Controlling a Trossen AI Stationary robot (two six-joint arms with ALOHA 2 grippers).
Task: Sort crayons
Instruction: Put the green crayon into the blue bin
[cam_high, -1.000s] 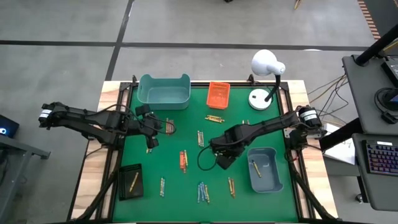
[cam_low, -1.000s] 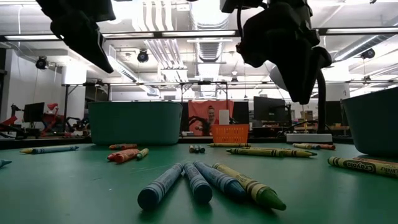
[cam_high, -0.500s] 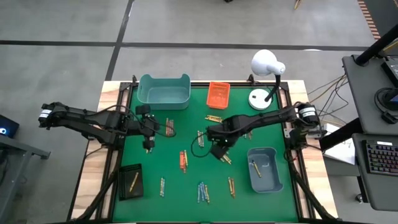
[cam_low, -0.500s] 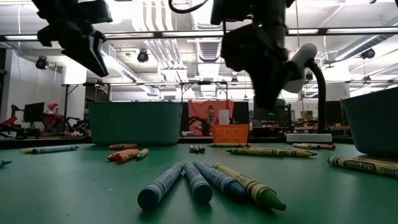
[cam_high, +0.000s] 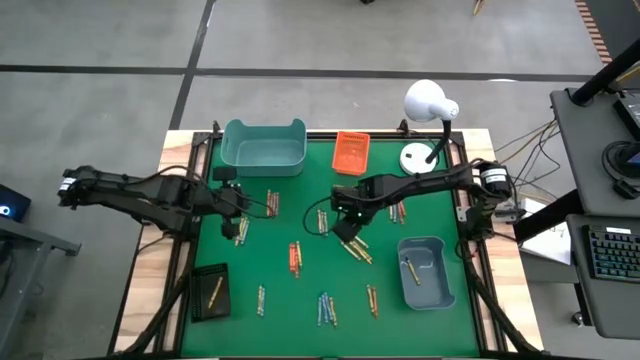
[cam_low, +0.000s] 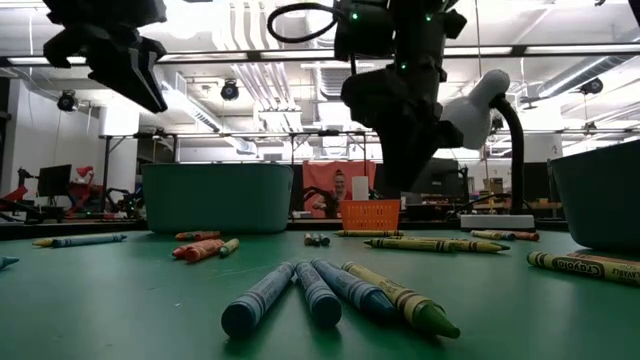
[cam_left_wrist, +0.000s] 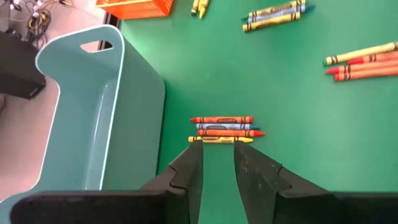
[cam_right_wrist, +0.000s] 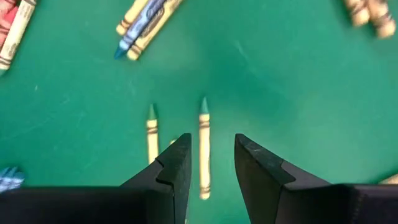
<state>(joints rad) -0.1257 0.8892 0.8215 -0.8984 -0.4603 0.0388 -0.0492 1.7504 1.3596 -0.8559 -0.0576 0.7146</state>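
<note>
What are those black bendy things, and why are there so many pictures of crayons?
Those are two robot arms, each ending in a pincer. One camera looks down from above, one sits low on the green table, and one rides on each wrist. The left pincer hangs open and empty near four stacked crayons, beside a big teal bin. The right pincer is open and empty too, above a yellow crayon. More crayons lie scattered in little bunches. Nothing is held.

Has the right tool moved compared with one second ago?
Yes. In the high view the right tool has moved away from the right teal bin, toward the orange tray.
</note>
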